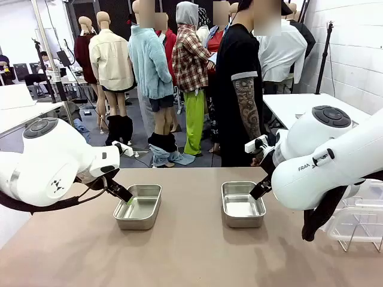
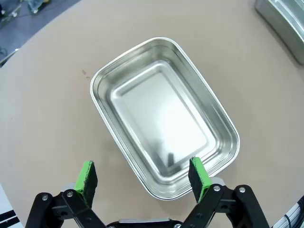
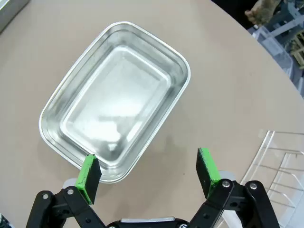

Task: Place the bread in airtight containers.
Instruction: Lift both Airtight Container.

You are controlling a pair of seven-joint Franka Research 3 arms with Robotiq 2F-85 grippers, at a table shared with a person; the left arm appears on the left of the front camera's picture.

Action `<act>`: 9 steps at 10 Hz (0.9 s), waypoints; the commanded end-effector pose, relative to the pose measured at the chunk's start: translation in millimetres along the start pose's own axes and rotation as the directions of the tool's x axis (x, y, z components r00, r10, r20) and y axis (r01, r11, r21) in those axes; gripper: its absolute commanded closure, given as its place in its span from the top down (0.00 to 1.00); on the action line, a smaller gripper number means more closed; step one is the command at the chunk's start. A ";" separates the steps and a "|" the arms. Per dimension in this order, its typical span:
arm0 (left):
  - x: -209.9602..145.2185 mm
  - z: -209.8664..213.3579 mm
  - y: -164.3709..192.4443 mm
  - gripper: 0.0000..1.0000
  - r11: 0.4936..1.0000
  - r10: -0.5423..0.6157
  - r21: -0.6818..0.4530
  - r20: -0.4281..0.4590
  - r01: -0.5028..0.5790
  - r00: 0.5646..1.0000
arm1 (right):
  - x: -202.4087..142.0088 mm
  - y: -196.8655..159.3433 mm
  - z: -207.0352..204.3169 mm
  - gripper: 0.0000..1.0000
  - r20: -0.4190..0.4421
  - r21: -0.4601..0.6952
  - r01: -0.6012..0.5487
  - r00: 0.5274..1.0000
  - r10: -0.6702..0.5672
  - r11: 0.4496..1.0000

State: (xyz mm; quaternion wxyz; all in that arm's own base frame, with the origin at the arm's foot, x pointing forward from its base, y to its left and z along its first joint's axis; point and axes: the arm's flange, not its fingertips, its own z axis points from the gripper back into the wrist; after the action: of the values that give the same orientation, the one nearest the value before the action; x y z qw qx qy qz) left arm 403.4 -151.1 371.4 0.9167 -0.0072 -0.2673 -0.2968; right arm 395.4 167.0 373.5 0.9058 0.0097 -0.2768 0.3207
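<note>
I hold my left gripper [image 2: 142, 178] spread wide and empty, tilted down over a small rectangular stainless-steel tin with rounded corners [image 2: 164, 118]. The tin's near corner sits just ahead of my fingers, close to one green pad [image 2: 199, 178]. My right gripper [image 3: 148, 175] hangs the same way, jaws wide with nothing between them. A second matching steel tin [image 3: 116, 99] lies just beyond it, toward its other pad. Both tins rest lidless and open side up on the brown bench [image 2: 47, 118], well apart, so I judge each arm is meant to serve its own. No bread lies in either tin yet. Off to the outer side of my right gripper is a clear plastic rack [image 3: 280, 156].
</note>
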 end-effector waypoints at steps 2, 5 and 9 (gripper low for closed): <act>0.0 0.0 0.0 1.00 1.000 0.000 0.000 0.000 0.000 1.000 | 0.0 0.0 0.0 1.00 0.000 0.000 0.000 1.000 0.000 1.000; 0.0 0.0 0.0 1.00 1.000 0.000 0.000 0.000 0.000 1.000 | 0.0 0.0 0.0 1.00 0.000 0.000 0.000 1.000 0.000 1.000; 0.4 0.0 -1.4 1.00 1.000 -0.004 0.000 0.000 0.004 1.000 | 0.0 0.0 0.0 1.00 0.000 0.000 0.000 1.000 0.000 1.000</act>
State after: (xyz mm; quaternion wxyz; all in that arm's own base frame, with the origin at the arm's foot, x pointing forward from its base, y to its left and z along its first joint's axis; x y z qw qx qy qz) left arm 402.7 -152.8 371.4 0.9160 -0.0064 -0.2673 -0.2990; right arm 395.3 167.2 373.5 0.9056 0.0093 -0.2769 0.3212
